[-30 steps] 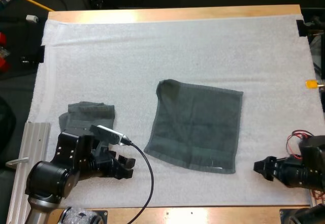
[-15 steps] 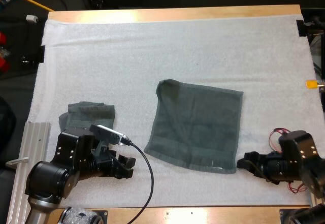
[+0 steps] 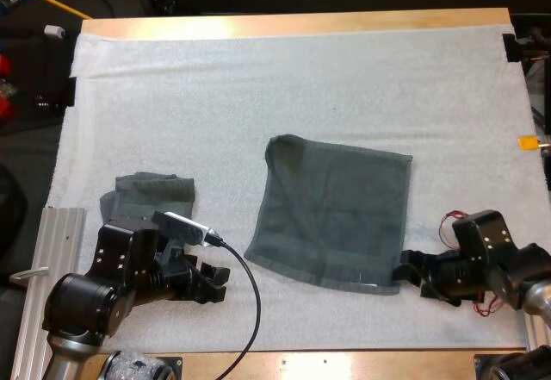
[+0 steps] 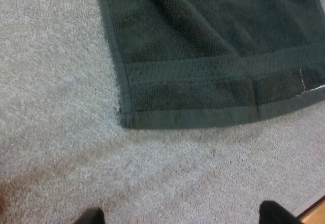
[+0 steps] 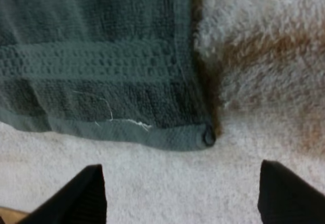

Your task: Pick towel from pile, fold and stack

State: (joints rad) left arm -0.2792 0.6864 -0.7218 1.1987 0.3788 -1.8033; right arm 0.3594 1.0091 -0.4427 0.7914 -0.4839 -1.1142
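— Well, where did the spread towel [image 3: 331, 216] lie?
— Flat on the white mat [image 3: 258, 96], its far left corner slightly rumpled. A second towel [image 3: 148, 195], bunched, sat well apart off its left side.
— And the grippers?
— Right gripper [image 3: 406, 273] was just beside the spread towel's near right corner, fingers [image 5: 84, 196] wide apart, gripping nothing. Left gripper [image 3: 219, 283] stood near its near left corner, jaws likewise parted and empty, clear of the cloth.
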